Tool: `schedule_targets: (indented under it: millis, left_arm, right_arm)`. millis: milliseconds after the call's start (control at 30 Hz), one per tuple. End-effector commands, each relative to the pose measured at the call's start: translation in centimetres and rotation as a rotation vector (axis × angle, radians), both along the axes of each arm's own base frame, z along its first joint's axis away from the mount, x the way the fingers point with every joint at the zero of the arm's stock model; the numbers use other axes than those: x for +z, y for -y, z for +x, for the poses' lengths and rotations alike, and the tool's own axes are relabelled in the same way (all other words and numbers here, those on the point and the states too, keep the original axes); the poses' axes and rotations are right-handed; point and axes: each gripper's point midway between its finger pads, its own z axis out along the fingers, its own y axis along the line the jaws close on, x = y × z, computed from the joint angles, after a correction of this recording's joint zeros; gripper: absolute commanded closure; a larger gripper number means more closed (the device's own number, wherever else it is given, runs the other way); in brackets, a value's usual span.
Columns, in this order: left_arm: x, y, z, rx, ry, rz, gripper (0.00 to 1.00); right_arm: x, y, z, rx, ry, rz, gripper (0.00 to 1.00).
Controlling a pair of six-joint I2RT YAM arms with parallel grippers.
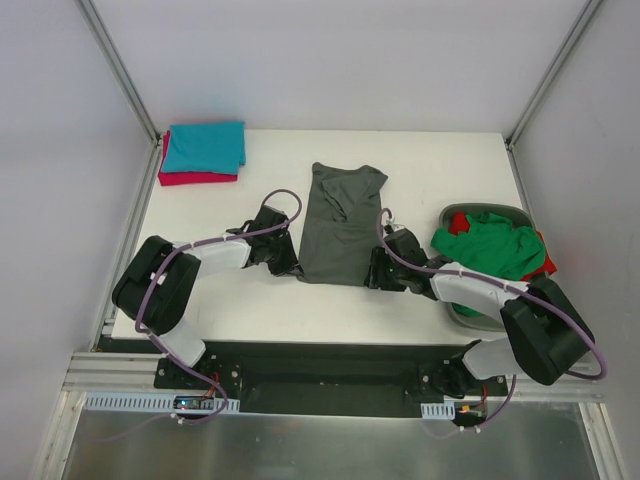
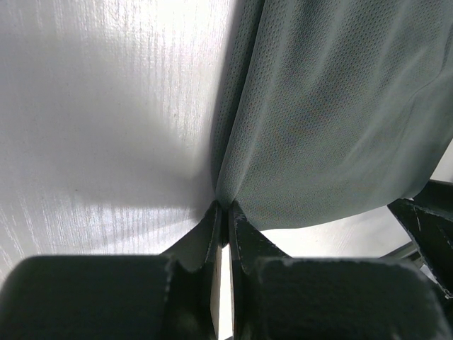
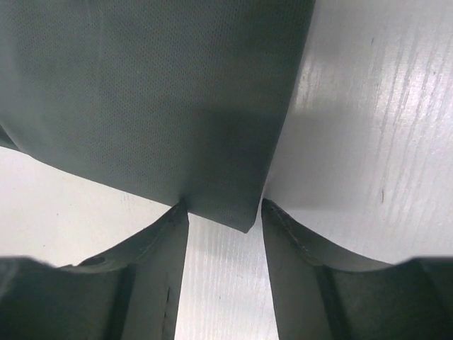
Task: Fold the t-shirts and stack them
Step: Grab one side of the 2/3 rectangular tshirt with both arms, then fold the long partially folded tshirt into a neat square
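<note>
Left claw [image 2: 223,210] pinches grey t-shirt [image 2: 333,120] corner.

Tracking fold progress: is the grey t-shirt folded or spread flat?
Partly folded: the grey mesh t-shirt lies as a long narrow strip, no sleeves sticking out.

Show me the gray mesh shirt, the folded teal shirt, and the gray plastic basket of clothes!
Gray mesh t-shirt [image 1: 338,230]: top external view, middle of the cloth.
Folded teal t-shirt [image 1: 205,147]: top external view, centre of its top face.
Gray plastic basket [image 1: 485,208]: top external view, far rim.
</note>
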Motion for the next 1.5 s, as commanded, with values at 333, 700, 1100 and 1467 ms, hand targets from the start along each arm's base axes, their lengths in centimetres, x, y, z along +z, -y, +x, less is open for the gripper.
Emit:
schedule_targets:
  millis: [333,700,1100,1467]
  left_arm:
    - [-1.2,-1.9,-1.6,0.006,-0.032,0.092,1.0]
    - [0.8,-2.4,-5.7,-0.041,-0.044,0.007,1.0]
    - [9.4,-5.4,-12.3,-0.06,0.1,-0.095,1.0]
    - [15.0,-7.8,-13.9,-0.024,0.207,-0.088,1.0]
  right_arm:
    - [-1.1,0.4,0.5,0.002,0.008,-0.071,0.83]
    - [1.7,-2.5,-5.2,0.228,-0.013,0.094,0.99]
    - [12.0,-5.0,-19.2,0.594,-0.303,0.459,0.99]
    - [19.2,-6.8,-23.6,0.797,-0.364,0.708,0.99]
